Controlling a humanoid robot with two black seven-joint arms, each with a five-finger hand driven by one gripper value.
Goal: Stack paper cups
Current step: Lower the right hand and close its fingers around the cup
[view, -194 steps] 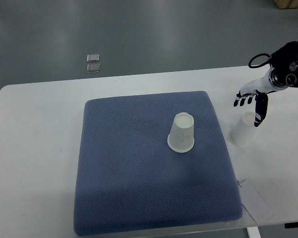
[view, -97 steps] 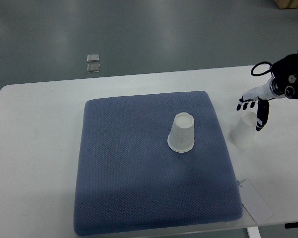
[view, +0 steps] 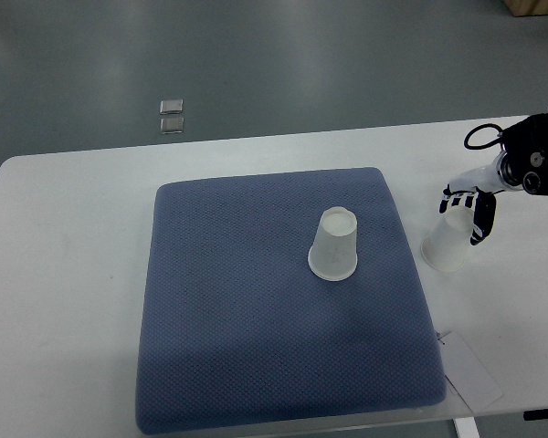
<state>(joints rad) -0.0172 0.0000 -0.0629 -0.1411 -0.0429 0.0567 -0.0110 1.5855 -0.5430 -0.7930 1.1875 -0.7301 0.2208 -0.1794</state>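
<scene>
One white paper cup [view: 333,245] stands upside down on the blue mat [view: 237,319], right of its middle. A second white paper cup [view: 445,245] stands upside down on the white table, just off the mat's right edge. My right hand [view: 466,210] comes in from the right edge and sits at this cup's upper end. Its fingers [view: 449,193] are on the cup's far side and the thumb [view: 481,224] on its right side. The fingers are spread and I cannot tell whether they touch the cup. The left arm is not in view.
The white table [view: 64,274] carries the mat. A white paper sheet [view: 470,370] lies at the mat's near right corner, by the table's front edge. Two small square objects [view: 172,117] lie on the grey floor beyond the table.
My right hand has moved down and slightly right, closing in around the top of the right cup. Both cups stay where they were.
</scene>
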